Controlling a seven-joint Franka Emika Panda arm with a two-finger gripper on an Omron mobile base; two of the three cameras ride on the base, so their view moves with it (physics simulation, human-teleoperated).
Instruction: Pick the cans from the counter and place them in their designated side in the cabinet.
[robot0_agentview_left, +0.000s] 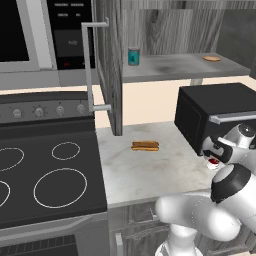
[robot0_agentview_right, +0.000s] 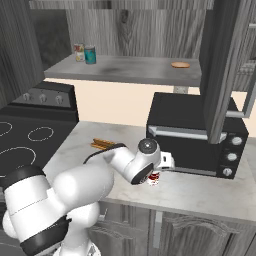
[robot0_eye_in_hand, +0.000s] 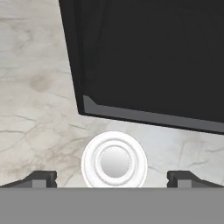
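Hovering over the red can, the fingers stand wide apart astride it; next comes lowering and closing on it.

The white arm bends forward and low, its wrist turned so the hand points straight down. The gripper stands wide open, its 2 dark fingertips spread far apart, 1 on each side, touching nothing, with a clear gap between them.
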